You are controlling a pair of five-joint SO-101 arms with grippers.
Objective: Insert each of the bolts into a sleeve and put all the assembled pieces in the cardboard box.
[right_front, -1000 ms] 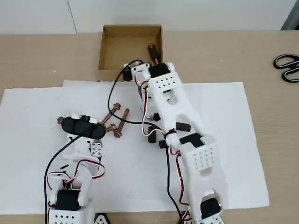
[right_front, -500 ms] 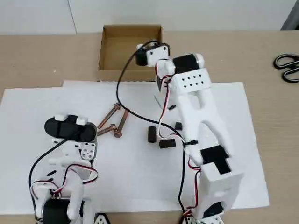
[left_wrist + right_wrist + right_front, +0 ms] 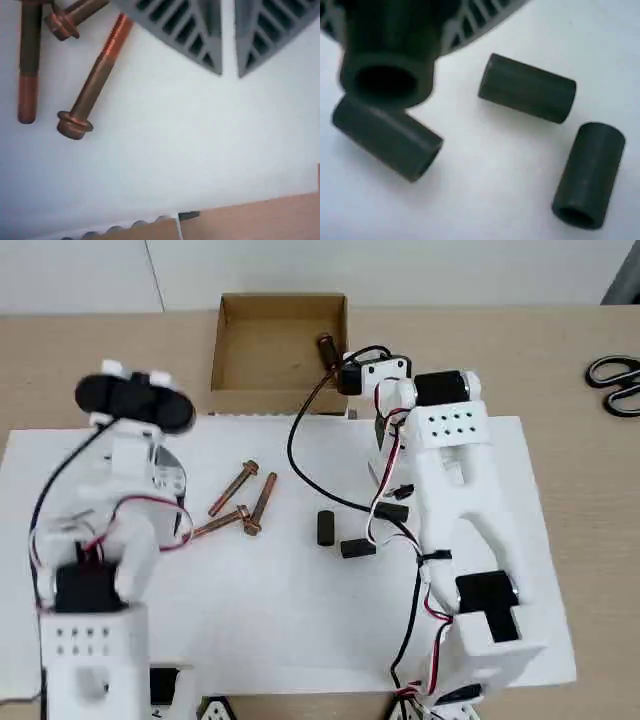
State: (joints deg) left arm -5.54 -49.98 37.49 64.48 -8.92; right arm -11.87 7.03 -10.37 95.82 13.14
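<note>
Left claw [image 3: 230,74] is nearly closed and empty, just beside three loose bolts [image 3: 262,502] on the white sheet [image 3: 300,620]. Right claw [image 3: 395,30] appears clamped on one sleeve [image 3: 385,80], bore open, above three loose sleeves [image 3: 527,95]. The nearest bolt [image 3: 92,85] is best gripped across the shank near the head, thread left free for the bore. Two bolts are cut off in the left wrist view. The brown piece [image 3: 326,346] lies inside the cardboard box [image 3: 270,350].
</note>
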